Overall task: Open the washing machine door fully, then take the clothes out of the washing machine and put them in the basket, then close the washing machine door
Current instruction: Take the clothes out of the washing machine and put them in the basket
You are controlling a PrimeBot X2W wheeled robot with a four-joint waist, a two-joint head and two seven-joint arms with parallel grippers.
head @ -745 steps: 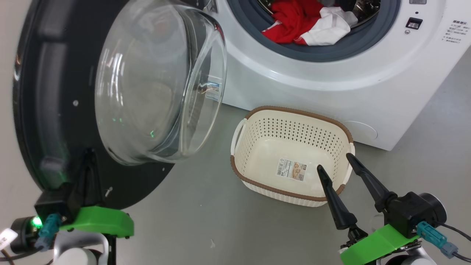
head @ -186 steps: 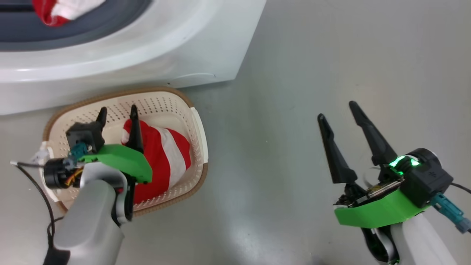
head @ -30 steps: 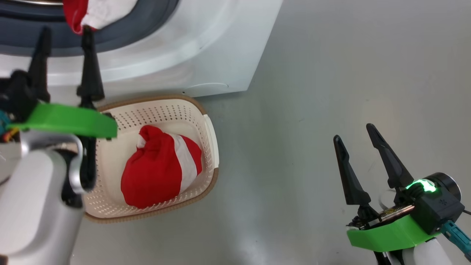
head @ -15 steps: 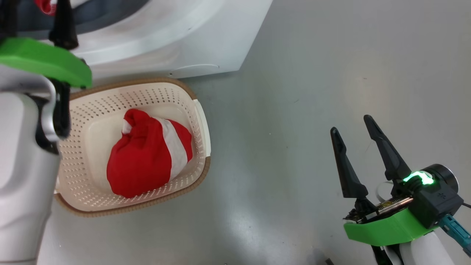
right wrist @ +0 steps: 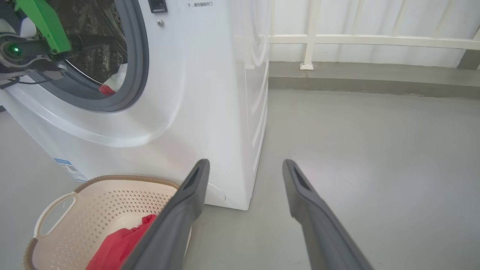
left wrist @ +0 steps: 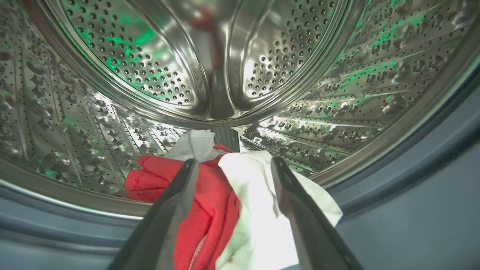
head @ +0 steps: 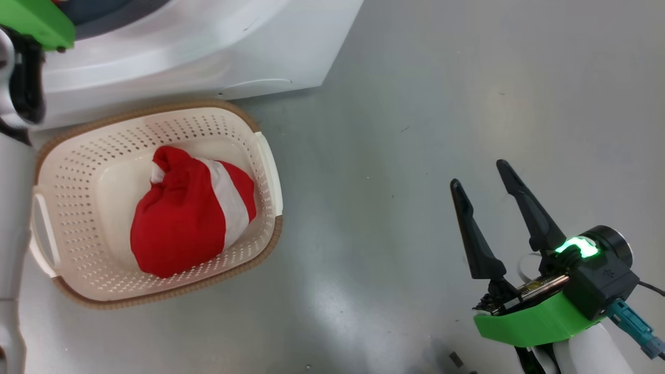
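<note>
My left gripper (left wrist: 234, 160) is open inside the washing machine's steel drum (left wrist: 225, 75), its fingers just above red and white clothes (left wrist: 210, 202) heaped at the drum's front lip. Another red and white garment (head: 192, 213) lies bundled in the cream basket (head: 156, 106), which stands on the floor against the white washing machine (head: 182, 57). My right gripper (head: 478, 173) hangs open and empty over bare floor, well to the right of the basket. The right wrist view shows the left arm's green mount (right wrist: 41, 22) in the round opening. The washing machine door is out of view.
Grey gasket (left wrist: 412, 187) rings the drum mouth. Smooth grey floor (head: 415, 104) stretches to the right of the machine. Behind it run a low kerb (right wrist: 375, 84) and a white railing (right wrist: 375, 39).
My left arm has moved from above the basket and reached into the drum, its fingers leaving the head view. The head camera has shifted. The right gripper has moved well to the right of the basket.
</note>
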